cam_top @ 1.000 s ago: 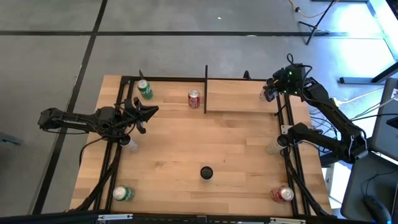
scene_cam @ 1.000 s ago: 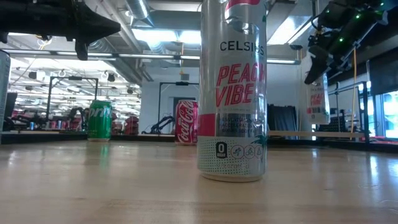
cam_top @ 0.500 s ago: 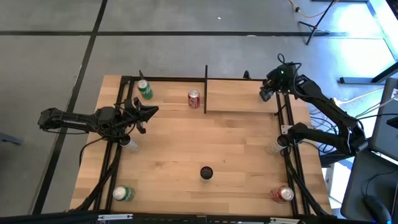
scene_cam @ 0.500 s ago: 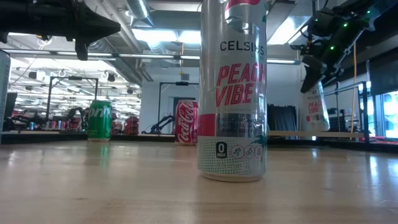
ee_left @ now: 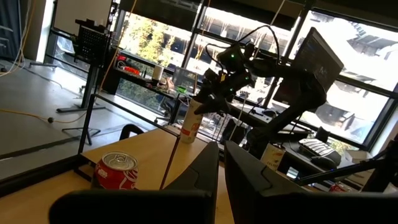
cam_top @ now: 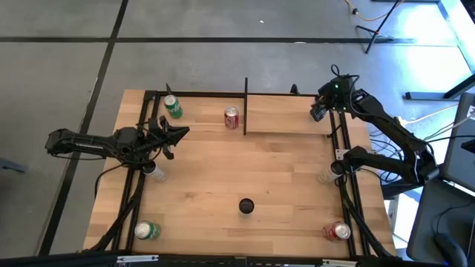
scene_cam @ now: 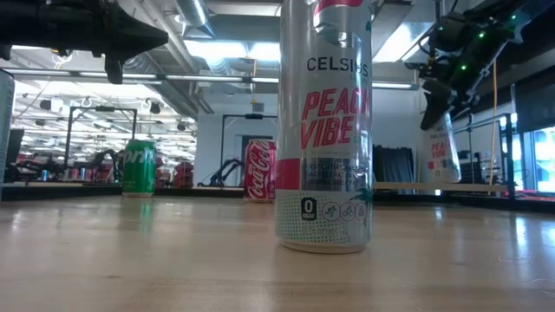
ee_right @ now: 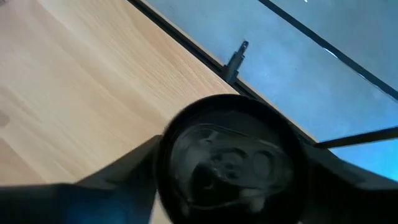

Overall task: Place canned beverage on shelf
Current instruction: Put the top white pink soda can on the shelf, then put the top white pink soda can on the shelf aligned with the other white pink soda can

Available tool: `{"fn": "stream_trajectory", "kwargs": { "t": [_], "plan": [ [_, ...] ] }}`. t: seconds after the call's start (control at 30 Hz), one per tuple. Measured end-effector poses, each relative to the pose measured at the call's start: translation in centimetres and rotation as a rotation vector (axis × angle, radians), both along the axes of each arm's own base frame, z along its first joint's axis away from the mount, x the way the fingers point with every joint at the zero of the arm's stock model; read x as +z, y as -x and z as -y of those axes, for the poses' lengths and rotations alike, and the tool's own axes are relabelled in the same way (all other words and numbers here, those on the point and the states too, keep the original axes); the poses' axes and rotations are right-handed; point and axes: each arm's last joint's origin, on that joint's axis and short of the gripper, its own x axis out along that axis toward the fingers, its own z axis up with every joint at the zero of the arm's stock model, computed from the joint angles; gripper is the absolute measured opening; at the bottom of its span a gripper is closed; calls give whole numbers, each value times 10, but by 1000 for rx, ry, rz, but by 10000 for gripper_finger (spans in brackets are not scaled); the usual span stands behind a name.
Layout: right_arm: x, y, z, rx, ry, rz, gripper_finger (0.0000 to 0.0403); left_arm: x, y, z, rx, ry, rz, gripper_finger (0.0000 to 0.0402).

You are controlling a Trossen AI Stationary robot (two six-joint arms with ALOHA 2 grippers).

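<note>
One can (scene_cam: 440, 149) has come down within the last second: the right gripper (scene_cam: 438, 100) now has it standing at the right end of the shelf (cam_top: 286, 115). Whether its jaws still pinch the can, we cannot tell. The left gripper (cam_top: 178, 132) waits over the table's left side, jaws pressed together. We judge placement nearly complete.

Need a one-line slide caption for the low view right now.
Right gripper at a white can standing on the shelf; tall Celsius can in the foreground.
</note>
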Motion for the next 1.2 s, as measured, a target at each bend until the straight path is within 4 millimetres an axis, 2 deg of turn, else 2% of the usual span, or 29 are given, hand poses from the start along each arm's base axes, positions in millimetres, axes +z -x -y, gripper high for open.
{"fn": "stream_trajectory", "kwargs": {
  "t": [0.13, 0.33, 0.7, 0.83, 1.0, 1.2],
  "plan": [
    [0, 0, 0, -3, 1, -2, 361, 0, 0, 0, 0, 0, 0, 20],
    [6, 1, -1, -6, 0, 0, 365, 0, 0, 0, 0, 0, 0, 20],
    [66, 2, -3, 4, 109, 56, 335, 0, 0, -1, 26, 5, 0, 22],
    [90, 0, -10, 82, 98, 163, 336, 0, 0, -1, 25, 11, 3, 45],
    [108, -34, -32, 297, 95, 301, 332, 0, -1, 0, -22, 29, 10, 108],
    [105, -84, -65, 437, 61, 352, 331, 6, -5, 1, -27, -5, -17, 189]
  ]
}}
